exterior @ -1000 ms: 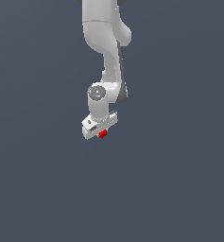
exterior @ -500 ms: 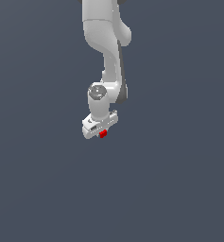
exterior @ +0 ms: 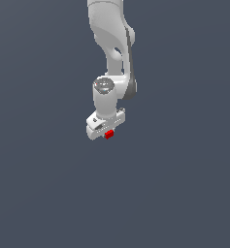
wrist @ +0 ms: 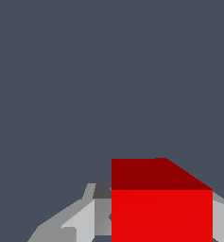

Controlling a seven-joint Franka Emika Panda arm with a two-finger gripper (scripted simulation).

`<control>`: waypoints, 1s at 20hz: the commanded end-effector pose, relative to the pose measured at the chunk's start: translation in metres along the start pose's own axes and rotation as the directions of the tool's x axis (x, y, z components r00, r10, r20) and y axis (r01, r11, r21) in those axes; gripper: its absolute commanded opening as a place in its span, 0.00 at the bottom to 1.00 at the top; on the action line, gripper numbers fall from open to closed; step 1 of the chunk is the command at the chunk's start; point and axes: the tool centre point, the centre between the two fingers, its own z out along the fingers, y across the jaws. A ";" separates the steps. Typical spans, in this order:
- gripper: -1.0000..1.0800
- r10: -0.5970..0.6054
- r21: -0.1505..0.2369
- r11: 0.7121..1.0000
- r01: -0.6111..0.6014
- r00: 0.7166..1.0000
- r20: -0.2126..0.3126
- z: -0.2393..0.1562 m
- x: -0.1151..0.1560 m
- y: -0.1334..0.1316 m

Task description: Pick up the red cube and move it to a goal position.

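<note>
One tiny red cube (exterior: 108, 134) (plain, bright faces) sits clamped between the gripper (exterior: 106, 131) jaws

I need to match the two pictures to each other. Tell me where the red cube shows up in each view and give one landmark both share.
Exterior view: the red cube sits near the picture's middle, just under the white gripper, near its centre.
Wrist view: the red cube fills the lower edge of the picture, very close to the camera, between grey fingers.
Shared landmark: the gripper, flanking the cube in both.
</note>
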 end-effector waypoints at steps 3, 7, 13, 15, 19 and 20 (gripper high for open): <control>0.00 0.000 -0.001 1.000 0.000 1.000 -0.001 -0.038 0.018 -0.006; 0.00 -0.001 -0.001 1.000 0.001 1.000 -0.001 -0.078 0.036 -0.012; 0.00 -0.001 -0.001 1.000 0.001 1.000 -0.001 -0.138 0.064 -0.021; 0.00 -0.001 -0.001 1.000 0.001 1.000 -0.001 -0.158 0.074 -0.024; 0.00 -0.001 -0.001 1.000 0.001 1.000 -0.001 -0.196 0.093 -0.029; 0.00 -0.001 -0.001 1.000 0.001 1.000 -0.001 -0.206 0.097 -0.030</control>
